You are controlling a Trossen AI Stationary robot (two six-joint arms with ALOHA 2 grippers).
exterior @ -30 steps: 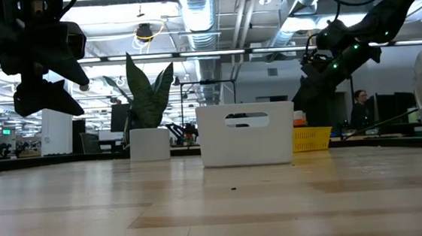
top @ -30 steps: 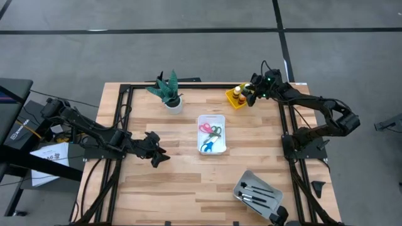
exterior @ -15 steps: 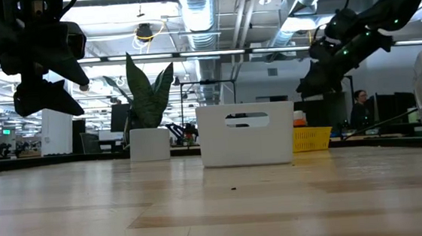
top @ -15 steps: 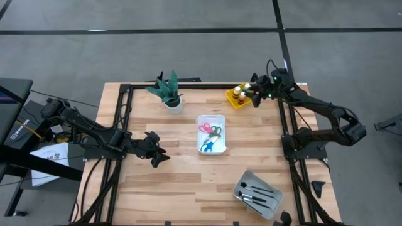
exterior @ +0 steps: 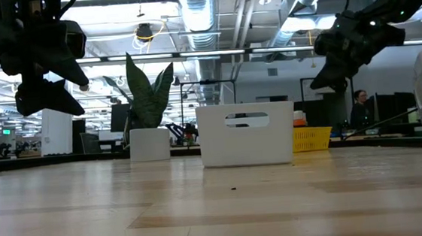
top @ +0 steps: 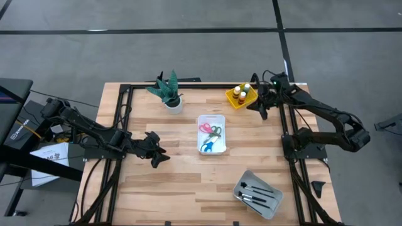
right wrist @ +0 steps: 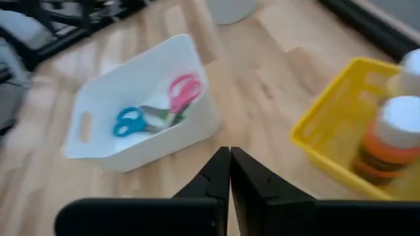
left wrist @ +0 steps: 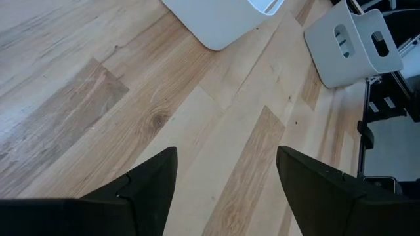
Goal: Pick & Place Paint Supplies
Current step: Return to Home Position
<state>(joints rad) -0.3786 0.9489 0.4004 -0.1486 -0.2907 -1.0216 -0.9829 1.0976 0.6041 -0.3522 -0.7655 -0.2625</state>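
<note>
Standing in the yellow basket (top: 232,102), paint bottles (top: 242,96) are near closed right fingers (right wrist: 211,176)

We're seeing paint bottles (top: 241,95) standing upright, white caps on, in the yellow basket (top: 230,97). Pink, green & blue scissors (top: 210,133) are lying overlapped in the white bin (top: 211,116). Dark-handled brushes (top: 256,192) are lying side by side in the grey tray (top: 277,203).

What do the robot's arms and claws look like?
The left arm and right arm are black, built from jointed, tube-like pieces with thin black cables looping alongside. The left claw and right claw each have two dark, flat fingers that taper to points.
</note>
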